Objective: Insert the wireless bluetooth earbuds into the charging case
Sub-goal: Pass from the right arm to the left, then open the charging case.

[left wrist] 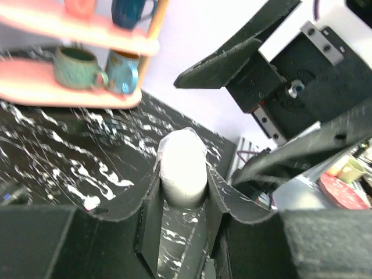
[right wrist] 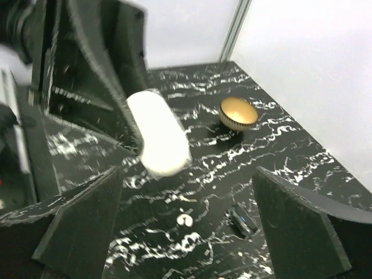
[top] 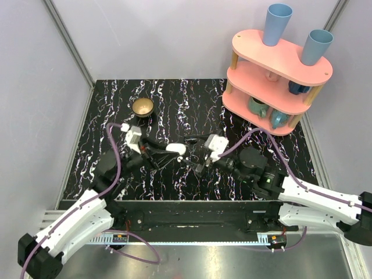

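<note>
The black marble-pattern table [top: 174,99] carries four items. A small white earbud [right wrist: 185,220] lies on it between the fingers of the right gripper [right wrist: 186,174]. A small black block [right wrist: 243,221] lies near the same gripper's right-hand finger. A brass bowl [right wrist: 238,112] sits beyond the fingertips. A pink shelf rack [top: 279,87] stands well behind that gripper.

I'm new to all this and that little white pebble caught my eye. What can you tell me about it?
The white case is a small, smooth, rounded oval, plastic-looking, with no open lid showing. The left hand clamps it between two black fingers, its long axis sticking out past them, near the middle of the black marbled table. Whether it touches the tabletop is unclear.
</note>
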Controlling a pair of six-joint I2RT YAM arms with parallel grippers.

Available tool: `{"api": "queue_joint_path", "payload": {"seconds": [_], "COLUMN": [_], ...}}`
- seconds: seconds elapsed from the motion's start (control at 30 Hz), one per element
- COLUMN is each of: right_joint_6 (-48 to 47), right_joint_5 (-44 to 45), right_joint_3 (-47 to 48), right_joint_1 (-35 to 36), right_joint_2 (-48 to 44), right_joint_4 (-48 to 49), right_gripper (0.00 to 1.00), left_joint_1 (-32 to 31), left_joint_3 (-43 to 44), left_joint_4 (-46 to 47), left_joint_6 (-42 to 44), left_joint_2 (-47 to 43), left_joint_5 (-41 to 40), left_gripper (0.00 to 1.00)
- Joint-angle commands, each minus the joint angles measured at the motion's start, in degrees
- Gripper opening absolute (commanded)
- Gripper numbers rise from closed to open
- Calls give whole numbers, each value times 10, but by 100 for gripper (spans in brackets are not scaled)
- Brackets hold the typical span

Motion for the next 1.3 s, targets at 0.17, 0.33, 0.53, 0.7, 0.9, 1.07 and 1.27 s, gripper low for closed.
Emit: {"api": "queue_joint_path", "payload": {"seconds": [0.17, 0.33, 0.53, 0.7, 0.9, 1.07, 1.27], "right_joint_6": [358, 442, 481, 481, 478, 481, 488], "right_joint_5": [79, 22, -39, -66, -57, -46, -15], "right_joint_3": [154, 225, 255, 273, 274, 274, 273], "right_joint_1": [3, 3, 3, 4, 4, 2, 3], "right_joint_2": [-12, 47, 98, 116, 117, 127, 135], "right_joint_4": [-105, -162, -153, -164, -159, -156, -160], "right_gripper": [100, 100, 100, 100, 100, 100, 100], "left_joint_1": [-3, -3, -3, -3, -4, -4, -4], "left_joint_3": [-91, -113, -130, -138, -139, -123, -113], "left_joint_4": [210, 307, 398, 432, 414, 389, 376], "left_joint_6": [91, 111, 78, 56, 64, 72, 72], "left_joint_2": [-145, -153, -134, -123, -134, -137, -136], "left_joint_5": [-126, -97, -84, -71, -47, -18, 6], "left_gripper": [0, 0, 0, 0, 0, 0, 0]}}
